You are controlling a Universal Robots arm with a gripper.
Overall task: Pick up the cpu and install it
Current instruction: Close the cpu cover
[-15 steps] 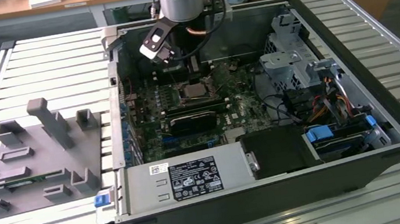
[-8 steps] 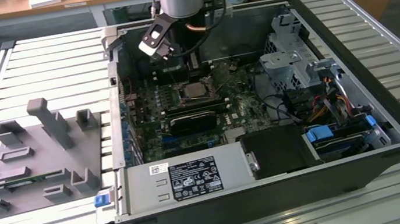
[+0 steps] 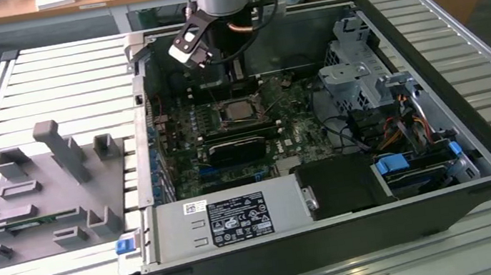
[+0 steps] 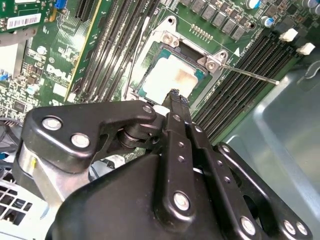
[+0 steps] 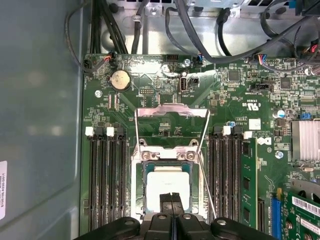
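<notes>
The cpu (image 5: 167,183), a flat square chip with a silver top, lies inside the metal-framed socket (image 5: 139,176) on the green motherboard. It also appears in the second wrist view (image 4: 167,75) and in the exterior view (image 3: 239,110). The socket's load plate (image 5: 172,111) is swung open, and its thin lever (image 4: 250,75) stands free beside it. My gripper (image 5: 171,196) hangs just above the cpu's edge, fingers pressed together with nothing between them. The black fingertips (image 4: 175,96) meet over the chip's rim. In the exterior view, my gripper (image 3: 234,81) reaches down into the open computer case.
A green memory stick (image 5: 248,180) stands in a slot beside the socket, with empty black slots (image 5: 107,180) on the other side. The case holds a power supply (image 3: 228,219), a drive cage (image 3: 362,70) and cables (image 3: 406,115). A grey fixture (image 3: 50,186) sits at the exterior view's left.
</notes>
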